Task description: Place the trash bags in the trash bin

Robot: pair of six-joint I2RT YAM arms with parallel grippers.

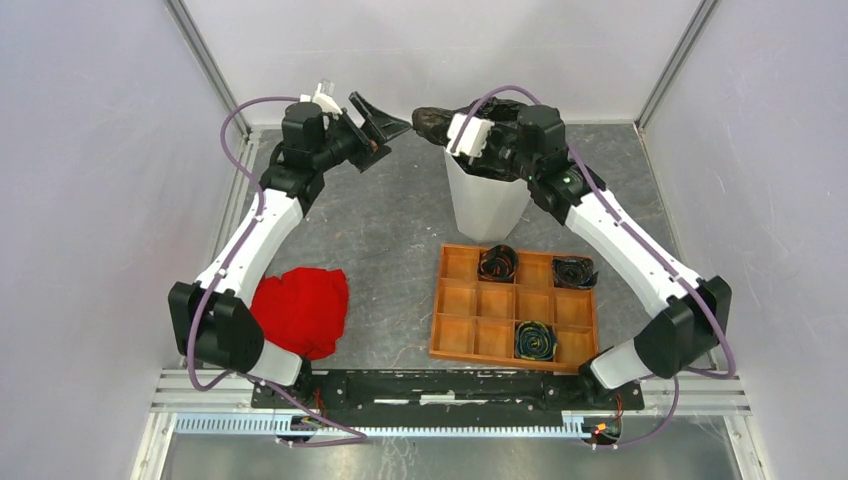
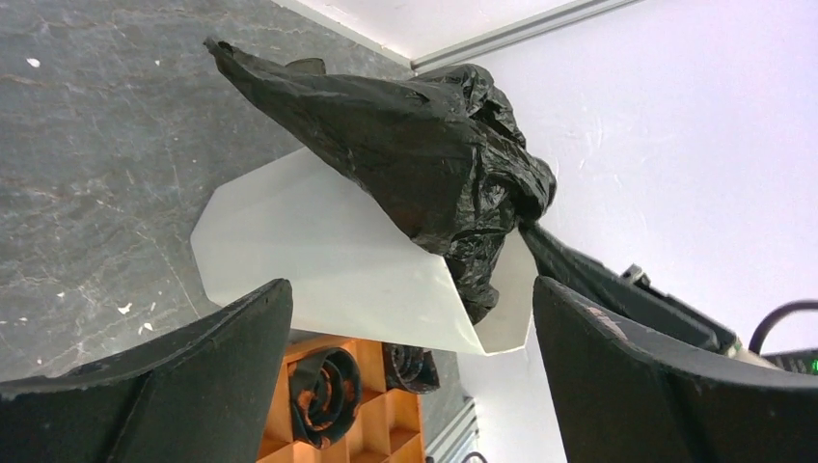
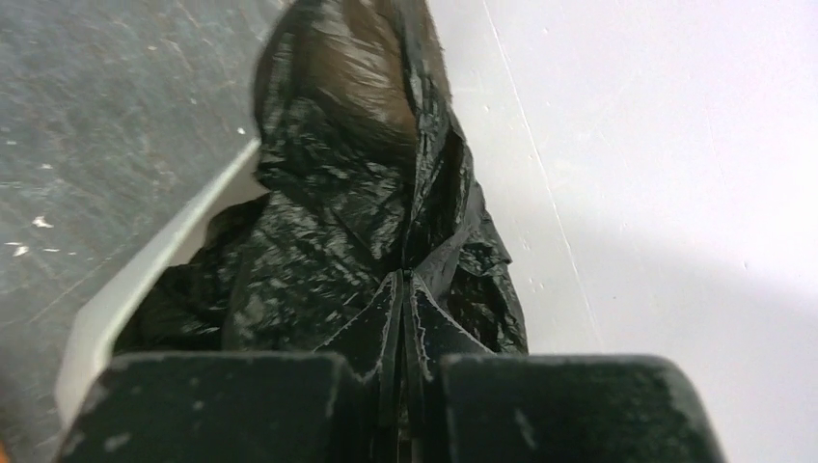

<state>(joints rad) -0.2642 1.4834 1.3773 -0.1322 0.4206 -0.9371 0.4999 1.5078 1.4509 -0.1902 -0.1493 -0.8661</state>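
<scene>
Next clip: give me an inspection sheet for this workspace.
Surface: grey, white-flecked table.
Job's things: black bag draped over the white bin rim, partly inside; three rolled bags in the tray.
Clutter: red cloth left of the tray.
Grippers: left gripper open, empty, beside the bag; right gripper shut on the bag.
Cables: purple cables, no snag seen.
Surroundings: white walls, metal frame.

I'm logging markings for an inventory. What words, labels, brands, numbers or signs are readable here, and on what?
No readable text in any view.
The trash bag, trash bin, orange tray and red cloth show no print, label or number.
</scene>
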